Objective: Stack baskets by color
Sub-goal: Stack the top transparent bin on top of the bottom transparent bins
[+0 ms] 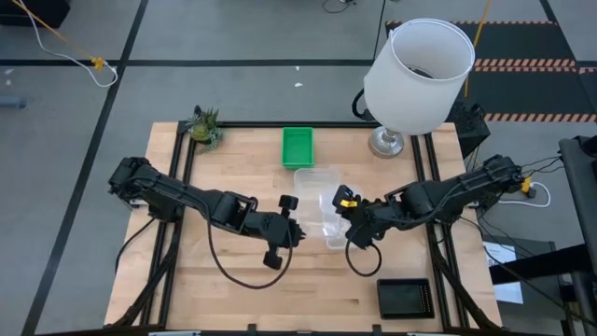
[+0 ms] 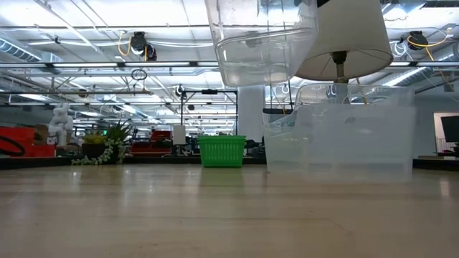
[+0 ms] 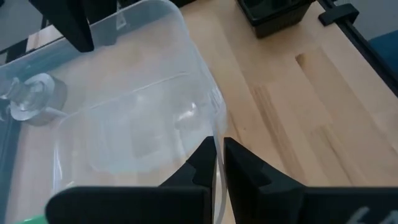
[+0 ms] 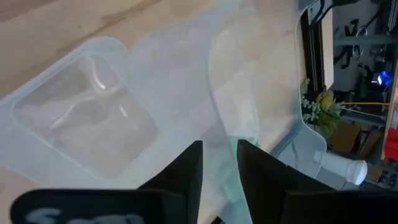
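The clear baskets [image 1: 322,201] at the tabletop's [image 1: 233,289] middle overlap and are hard to separate; two can be made out. One green basket [image 1: 298,147] and one black basket [image 1: 405,298] are seen. The left hand [image 3: 217,163] is clamped on a clear rim. A clear wall passes between the right hand's [image 4: 219,163] narrowly parted fingers; whether it is pinched cannot be told.

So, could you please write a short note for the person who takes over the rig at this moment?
Left end effector: shut on the rim of a clear rectangular plastic basket, table centre.
Right end effector: around the rim of the same clear plastic basket; grip not certain.
Bright green plastic basket: far edge, alone.
Black slotted plastic basket: near right corner, alone.
Done: no finished stack seen.
Left: nest the clear baskets.
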